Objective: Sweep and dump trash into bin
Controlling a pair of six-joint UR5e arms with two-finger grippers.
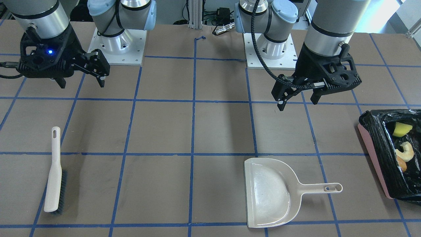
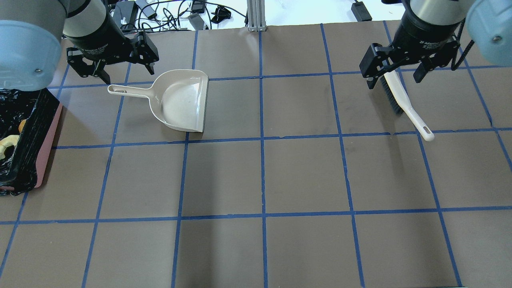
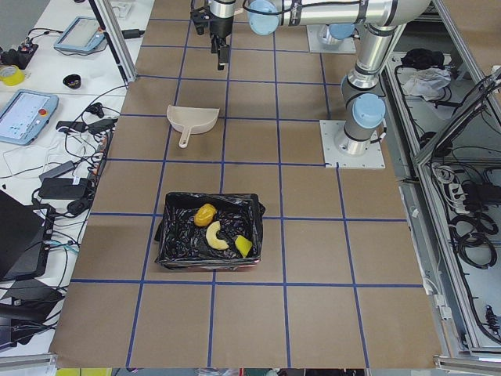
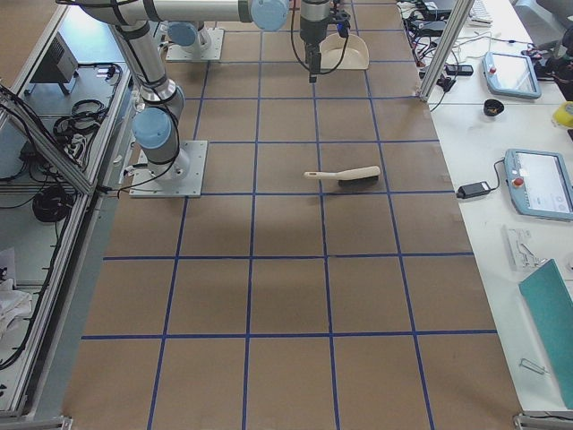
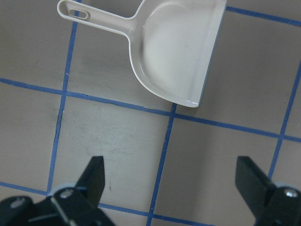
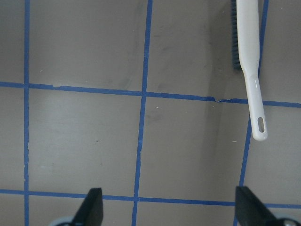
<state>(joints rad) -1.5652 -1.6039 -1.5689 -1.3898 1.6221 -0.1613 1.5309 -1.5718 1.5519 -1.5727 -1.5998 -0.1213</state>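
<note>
The three trash items lie inside the bin, a pink container lined with a black bag: the yellow sponge, the tan croissant and the golden-brown roll. They also show in the exterior left view: roll, croissant, sponge. My left gripper is open and empty, above the table near the dustpan's handle. My right gripper is open and empty, hovering above the table near the brush's handle.
The beige dustpan lies empty and flat on the table, also in the left wrist view. The white brush lies on the table, also in the right wrist view. Blue tape lines grid the brown tabletop.
</note>
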